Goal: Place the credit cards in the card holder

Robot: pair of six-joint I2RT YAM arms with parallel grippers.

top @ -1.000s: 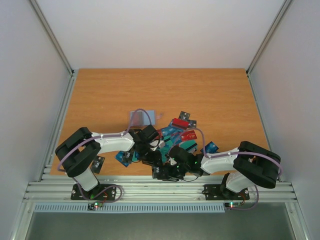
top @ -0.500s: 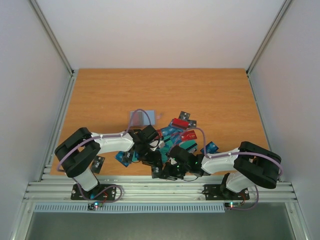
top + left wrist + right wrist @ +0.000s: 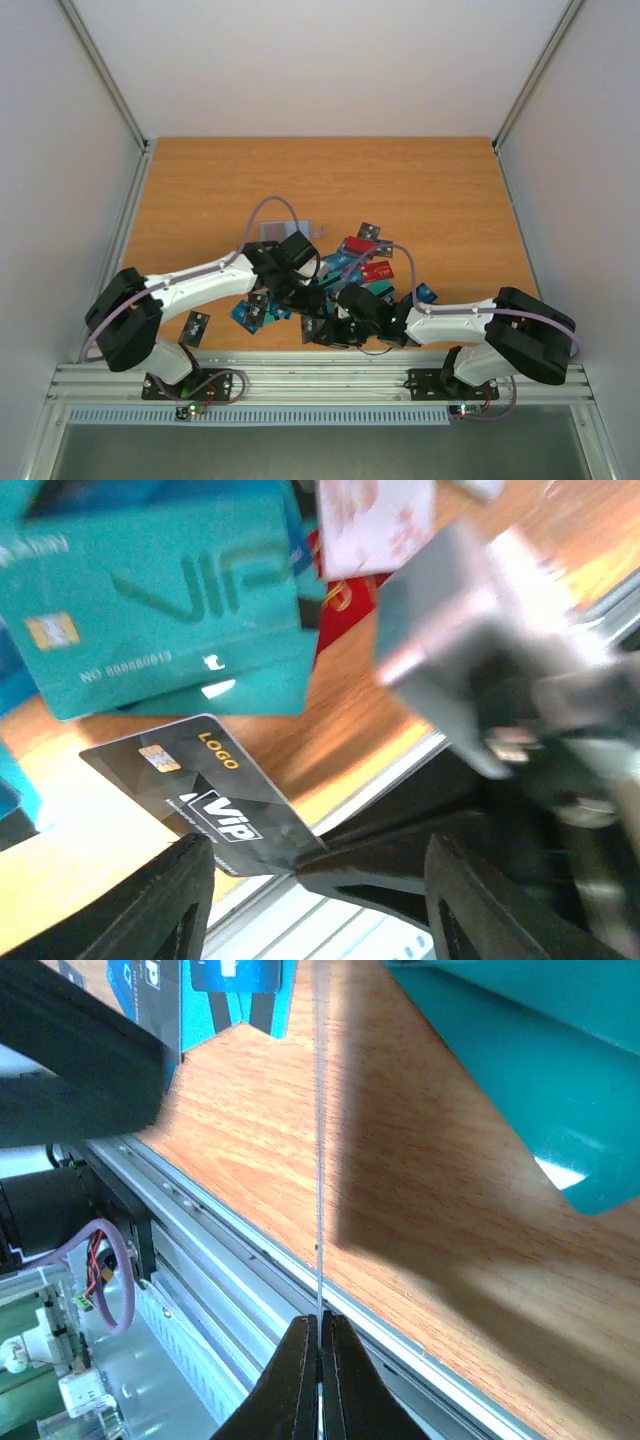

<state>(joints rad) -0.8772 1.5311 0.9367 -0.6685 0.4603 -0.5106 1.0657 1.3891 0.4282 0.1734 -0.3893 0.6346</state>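
The black VIP card (image 3: pixel 200 800), seen edge-on from the right wrist, is clamped by a corner between the closed fingers of the right gripper (image 3: pixel 320 1318), a hold judged to leave its long edge free for a pocket. The left gripper (image 3: pixel 315 855) is spread, empty, astride that card. The other credit cards (image 3: pixel 365 265) are heaped on the table (image 3: pixel 200 180), and the card holder (image 3: pixel 312 231) lies just behind the left wrist, partly hidden.

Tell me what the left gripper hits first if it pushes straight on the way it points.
Likely the black plastic VIP card just ahead of the left gripper, its corner pinched by the right gripper; depth is unclear.
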